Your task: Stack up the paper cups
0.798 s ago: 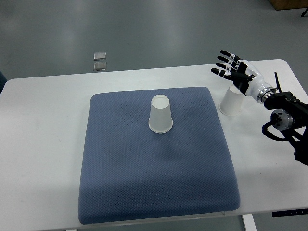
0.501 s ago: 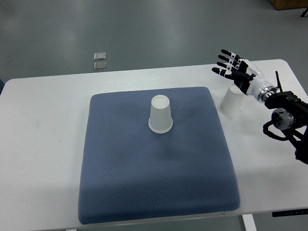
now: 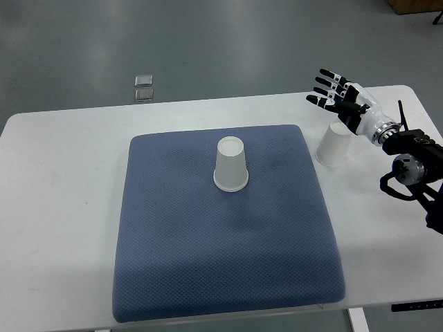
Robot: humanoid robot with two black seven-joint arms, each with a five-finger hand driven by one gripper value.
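Observation:
One white paper cup (image 3: 230, 164) stands upside down near the middle back of the blue mat (image 3: 221, 228). A second white paper cup (image 3: 333, 146) stands upside down on the white table (image 3: 62, 207), just off the mat's right edge. My right hand (image 3: 335, 96) hovers above and slightly behind this second cup, fingers spread, holding nothing. Its black forearm (image 3: 412, 169) comes in from the right edge. The left arm does not show.
Two small grey squares (image 3: 144, 87) lie on the floor beyond the table's back edge. The table's right edge runs close behind the right forearm. A brown box corner (image 3: 415, 5) shows at the top right.
The right hand has drifted a few pixels to the right and up; both cups have stayed where they were.

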